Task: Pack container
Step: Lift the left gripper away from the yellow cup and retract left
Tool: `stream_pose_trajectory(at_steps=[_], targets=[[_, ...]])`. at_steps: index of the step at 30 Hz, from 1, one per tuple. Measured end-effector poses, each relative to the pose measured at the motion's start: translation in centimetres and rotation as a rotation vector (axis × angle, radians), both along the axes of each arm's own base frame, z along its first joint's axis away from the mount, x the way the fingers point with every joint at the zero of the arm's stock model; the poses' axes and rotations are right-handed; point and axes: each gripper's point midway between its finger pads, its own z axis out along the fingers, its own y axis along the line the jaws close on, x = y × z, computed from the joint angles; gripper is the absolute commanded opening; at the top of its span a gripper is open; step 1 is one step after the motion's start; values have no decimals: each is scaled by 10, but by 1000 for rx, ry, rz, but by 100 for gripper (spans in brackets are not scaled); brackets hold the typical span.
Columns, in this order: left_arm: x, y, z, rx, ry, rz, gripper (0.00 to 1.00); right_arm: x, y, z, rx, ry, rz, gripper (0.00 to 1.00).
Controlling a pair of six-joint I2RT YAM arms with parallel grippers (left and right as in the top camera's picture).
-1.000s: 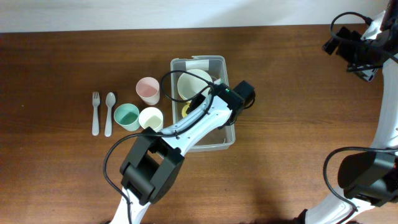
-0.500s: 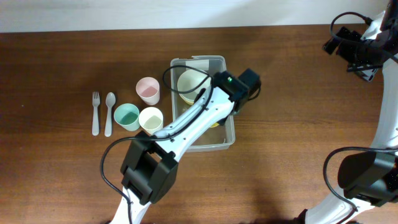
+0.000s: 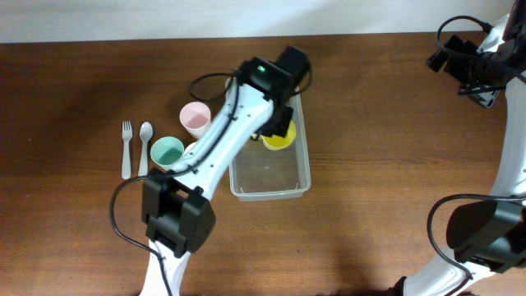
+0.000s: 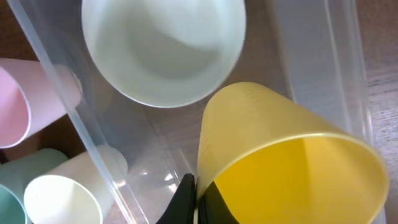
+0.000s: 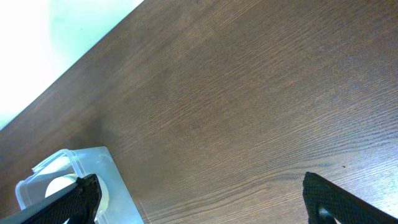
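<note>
Left gripper (image 4: pixel 196 202) jaws pinch yellow cup (image 4: pixel 286 162) rim over container (image 3: pixel 271 194); slip could knock bowl (image 4: pixel 165 50) at 11 o'clock; right gripper (image 5: pixel 208 202) jaws wide

Around the left claw (image 4: pixel 196 190), the container (image 4: pixel 311 56) is clear, glossy plastic; the yellow cup (image 4: pixel 280 162) it pinches is smooth, matt plastic; the table (image 5: pixel 249 93) below is grained wood.

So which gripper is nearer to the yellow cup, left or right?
Left. The left gripper is shut on the yellow cup at the container; the right gripper hangs open far off to the right.
</note>
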Motion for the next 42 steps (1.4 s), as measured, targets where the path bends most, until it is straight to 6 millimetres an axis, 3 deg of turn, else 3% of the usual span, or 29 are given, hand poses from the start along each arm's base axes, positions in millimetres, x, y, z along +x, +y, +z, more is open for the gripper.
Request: stream_pose_trajectory(at_steps=[11,14,19,23,27,29,33,35,36,39,40,42], targets=[[-1,-17,-4,-78,30,-109,1,0,0,0,0,0,0,99],[0,-19,-17,-68,54,-117,1,0,0,0,0,0,0,99],[4,-24,-57,-44,119,-128,3,0,0,0,0,0,-1,99],[7,-27,-70,-46,125,-134,13,0,0,0,0,0,0,99],[6,-27,-70,-45,130,-137,33,0,0,0,0,0,0,99],[-1,-22,-67,-29,160,-136,100,0,0,0,0,1,-1,99],[-3,-11,-28,-34,167,-119,100,0,0,0,0,0,0,99],[9,-1,14,-78,96,-92,100,0,0,0,0,0,0,99],[16,13,46,-109,36,-61,100,0,0,0,1,1,-1,99],[30,47,98,-159,-95,7,100,0,0,0,0,0,0,99],[34,71,120,-170,-153,55,100,0,0,0,0,0,0,99],[40,114,146,-174,-221,146,100,0,0,0,0,0,0,99]])
